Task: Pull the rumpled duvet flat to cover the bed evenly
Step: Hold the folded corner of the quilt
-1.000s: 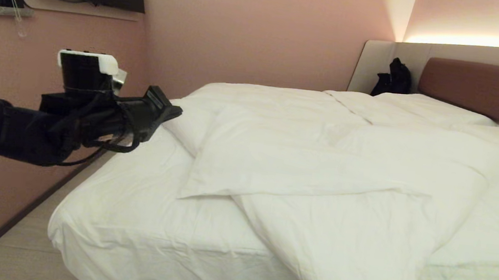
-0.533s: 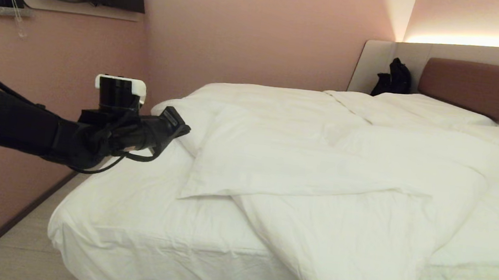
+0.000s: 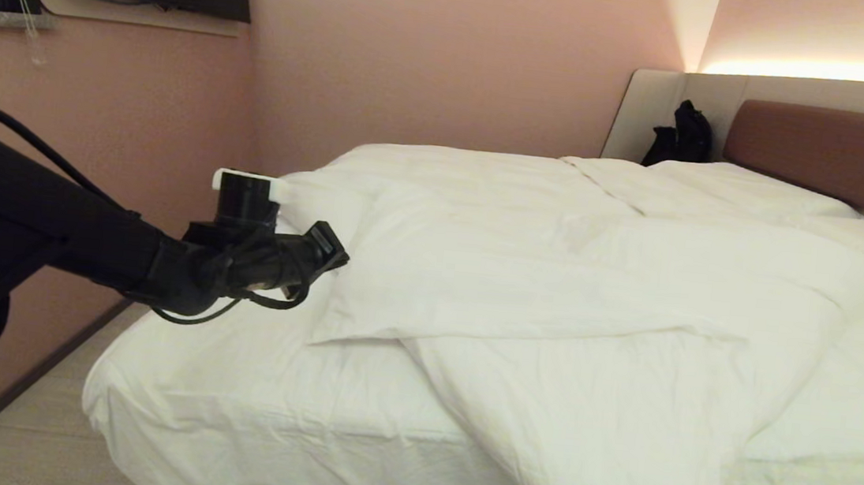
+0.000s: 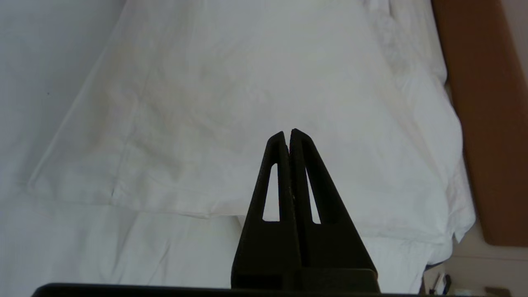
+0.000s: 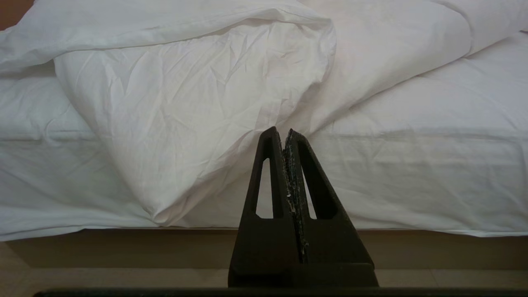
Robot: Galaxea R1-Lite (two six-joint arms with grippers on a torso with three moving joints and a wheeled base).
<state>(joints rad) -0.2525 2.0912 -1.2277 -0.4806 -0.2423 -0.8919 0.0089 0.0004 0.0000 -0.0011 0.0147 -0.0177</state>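
- A bedroom with pink walls [image 3: 434,53]; a lit strip glows above the reddish-brown headboard [image 3: 845,155], and a dark bag [image 3: 684,136] stands in the corner beside it.
- The bed [image 3: 241,414] fills most of the head view, its white fitted sheet [image 3: 230,366] bare along the near and left edges.
- The duvet [image 3: 554,286] lies rumpled and folded over itself across the middle of the bed; one fold runs down over the near edge [image 5: 185,123], and a corner of an upper layer sticks out to the left [image 3: 320,335].
- The left gripper [image 3: 332,253] is held over the left side of the bed, its fingers pressed together and holding nothing. The duvet's folded edge lies just ahead of and below its tip; whether the tip touches the fabric cannot be told.
- From the left wrist camera the closed fingers [image 4: 288,140] point across the duvet's layered edge [image 4: 165,206], with the headboard [image 4: 486,123] far beyond them to one side.
- The right gripper [image 5: 284,136] is out of the head view; its own camera shows its fingers closed and empty, low in front of the bed, pointing at the hanging duvet fold and the sheet-covered mattress side [image 5: 412,181].
- Below that gripper are the bed's beige base [image 5: 123,247] and pale floor [image 5: 62,280].
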